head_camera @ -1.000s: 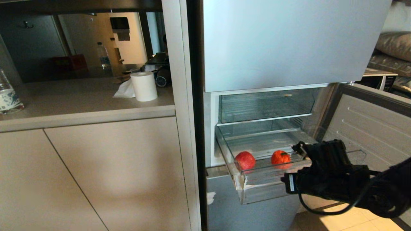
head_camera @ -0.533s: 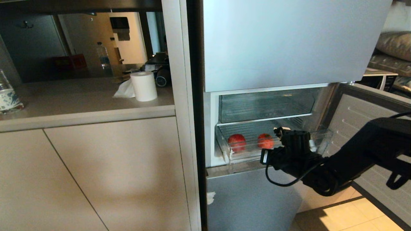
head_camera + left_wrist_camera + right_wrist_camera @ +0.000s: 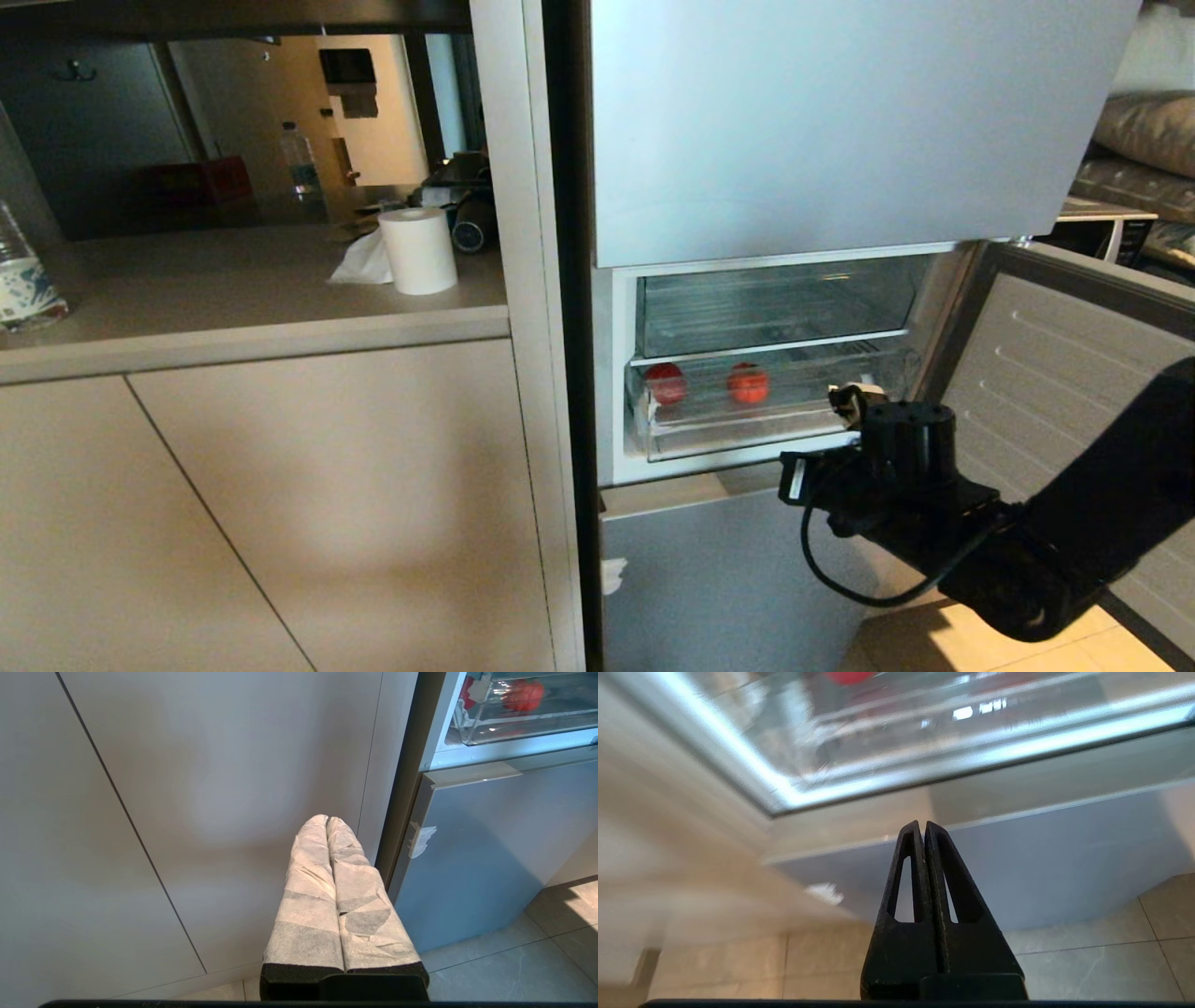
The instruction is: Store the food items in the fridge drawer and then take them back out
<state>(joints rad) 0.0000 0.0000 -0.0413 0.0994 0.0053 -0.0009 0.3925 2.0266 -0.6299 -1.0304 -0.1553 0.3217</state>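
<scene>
Two red food items (image 3: 665,383) (image 3: 748,383) lie side by side in the clear fridge drawer (image 3: 747,431), which sits pushed into the fridge. My right gripper (image 3: 848,399) is just in front of the drawer's right front corner, shut with nothing in it. In the right wrist view its black fingertips (image 3: 923,823) aim just below the drawer's front wall (image 3: 878,742), and one red item (image 3: 845,675) shows at the edge. My left gripper (image 3: 326,819), with white-wrapped fingers, hangs shut before the cabinet. From there the drawer (image 3: 514,723) and a red item (image 3: 523,694) are visible.
The fridge door (image 3: 1055,373) stands open at the right, beside my right arm. Another clear compartment (image 3: 775,308) lies above the drawer, and a closed lower fridge door (image 3: 728,579) below. A paper roll (image 3: 418,250) and a bottle (image 3: 23,280) stand on the counter left.
The drawer has slid from pulled out to back inside the fridge, carrying both red items. My shut right gripper followed it in, then ended at its right front corner.
</scene>
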